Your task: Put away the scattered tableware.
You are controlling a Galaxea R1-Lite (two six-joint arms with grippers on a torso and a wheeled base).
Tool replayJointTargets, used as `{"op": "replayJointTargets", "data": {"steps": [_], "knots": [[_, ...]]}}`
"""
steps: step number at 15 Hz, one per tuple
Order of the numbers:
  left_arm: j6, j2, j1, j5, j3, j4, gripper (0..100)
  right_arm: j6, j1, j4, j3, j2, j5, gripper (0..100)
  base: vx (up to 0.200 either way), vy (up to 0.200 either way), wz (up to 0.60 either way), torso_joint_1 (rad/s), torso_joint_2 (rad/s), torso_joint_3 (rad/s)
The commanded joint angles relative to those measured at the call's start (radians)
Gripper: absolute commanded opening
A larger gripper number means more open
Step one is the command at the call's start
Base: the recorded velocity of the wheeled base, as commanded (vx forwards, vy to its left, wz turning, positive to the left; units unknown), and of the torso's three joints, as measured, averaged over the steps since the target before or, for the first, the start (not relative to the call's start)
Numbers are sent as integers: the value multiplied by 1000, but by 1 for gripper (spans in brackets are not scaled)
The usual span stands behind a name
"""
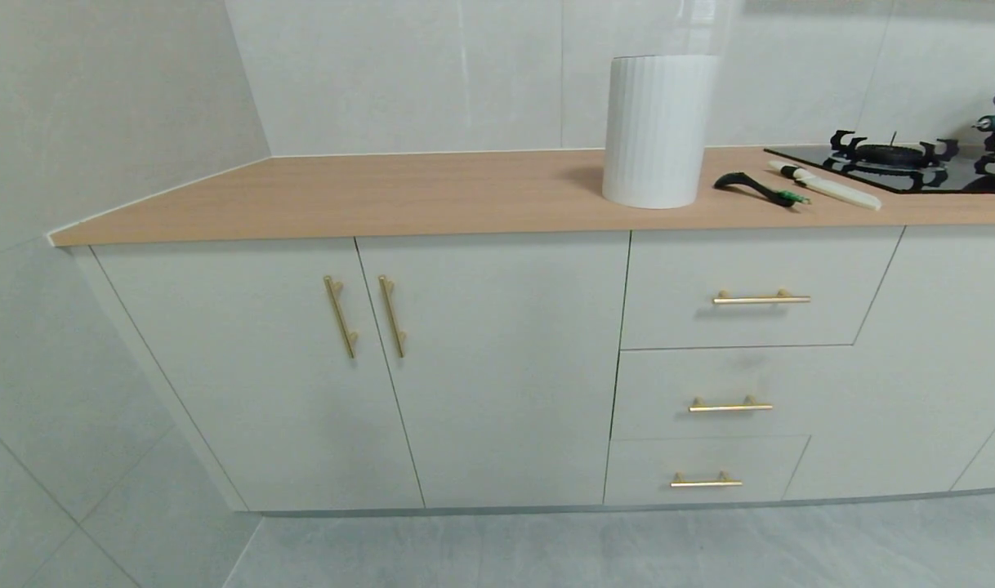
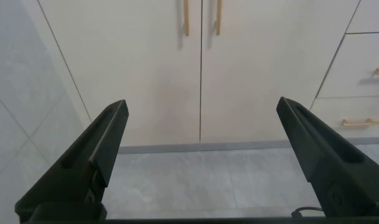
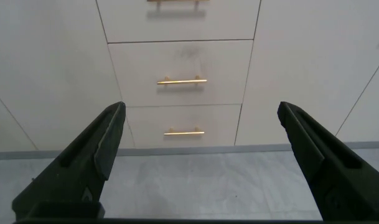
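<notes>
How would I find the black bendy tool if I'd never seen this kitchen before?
Look for the long wooden counter and the tall white ribbed pot standing on it. Right beside the pot, on the side toward the stove, lies the black tool. It is dark and curved with a green end, while the pale tool next to it is straight and mostly white.

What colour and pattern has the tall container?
The container is white, vertically ribbed; head view best.
</notes>
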Motion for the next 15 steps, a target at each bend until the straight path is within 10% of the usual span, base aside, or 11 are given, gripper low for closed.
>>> {"op": "replayJointTargets", "data": {"steps": [1,15], "knots": [[0,1,0,-1,0,0,100,1,1,0,0,1,0,100,0,0,0,0,0,0],[0,1,0,-1,0,0,100,1,1,0,0,1,0,100,0,-71,0,1,2,1]]}}
